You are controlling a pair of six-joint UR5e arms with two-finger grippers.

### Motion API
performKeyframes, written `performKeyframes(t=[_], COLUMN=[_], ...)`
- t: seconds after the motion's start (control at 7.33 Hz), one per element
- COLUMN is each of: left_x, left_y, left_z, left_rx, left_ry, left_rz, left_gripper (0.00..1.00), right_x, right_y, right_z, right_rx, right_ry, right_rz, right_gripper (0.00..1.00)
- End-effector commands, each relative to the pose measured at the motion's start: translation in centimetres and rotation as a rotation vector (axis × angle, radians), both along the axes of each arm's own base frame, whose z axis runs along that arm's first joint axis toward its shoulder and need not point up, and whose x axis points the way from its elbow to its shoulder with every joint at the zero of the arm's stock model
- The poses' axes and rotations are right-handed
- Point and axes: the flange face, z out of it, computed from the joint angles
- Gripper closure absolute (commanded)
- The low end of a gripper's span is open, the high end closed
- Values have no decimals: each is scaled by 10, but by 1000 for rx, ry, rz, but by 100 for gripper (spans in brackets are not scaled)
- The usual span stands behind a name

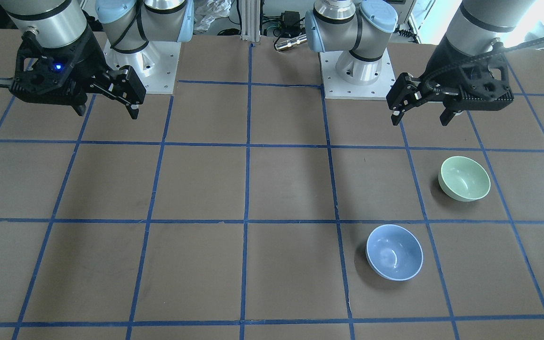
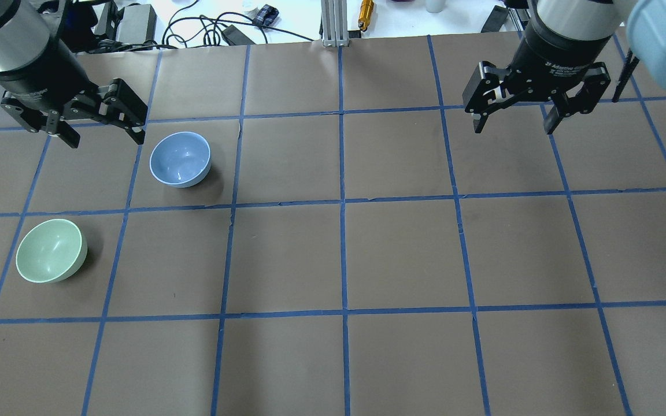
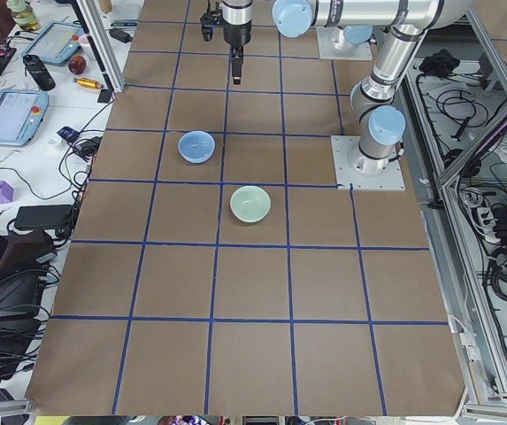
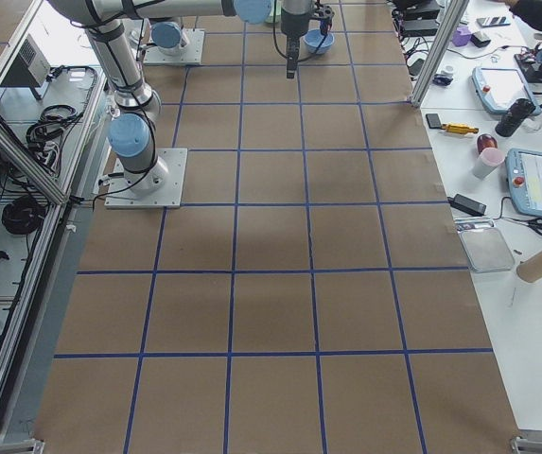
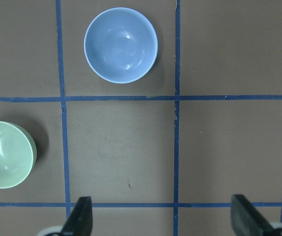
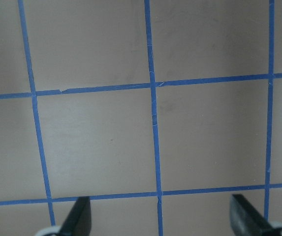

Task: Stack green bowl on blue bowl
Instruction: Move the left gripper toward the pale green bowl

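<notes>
Over on the robot's left half of the bench [image 2: 402, 254] I have both bowls upright and empty. The blue bowl [image 2: 180, 159] is my reference. The green bowl [image 2: 51, 251] sits well apart from it, nearer the robot's base and further out toward the robot's left, each in its own taped square. The left tool [image 2: 106, 140] hangs above the bench just to the left of the blue bowl, its jaws spread wide with nothing between them; the wrist view confirms bare bench between the fingers. The right tool [image 2: 513, 128] is far off to the right of the blue bowl, likewise spread and empty, and I would leave it parked. Nothing has been lifted yet, so I judge the job is at its start, and the left tool is the one to use. The green bowl looks glossy, rigid and light, so I expect it to be slick under the pads and quick to skate if nudged. Its curved wall would likely squeeze out of a grip across the whole width. I would pinch the rim on the side facing the blue bowl, one finger inside and one outside, close gently, lift straight up, and lower it centred into the blue bowl.
</notes>
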Motion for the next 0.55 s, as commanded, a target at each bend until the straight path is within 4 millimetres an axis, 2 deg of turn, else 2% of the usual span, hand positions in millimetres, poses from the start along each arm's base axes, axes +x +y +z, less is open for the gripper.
performKeyframes(t=[0.0,0.14,0.41], left_x=[15,40,114], left_y=[-3,-6,-2], left_z=[-3,-12,-51], left_rx=[7,25,80], left_ry=[-1,-2,29], left_rz=[-7,-77,-75], left_gripper=[0,0,0], right_x=[0,0,0], right_y=[0,0,0], right_z=[0,0,0], right_rx=[1,1,1], right_ry=[0,0,0], right_rz=[-1,-1,-1], right_gripper=[0,0,0])
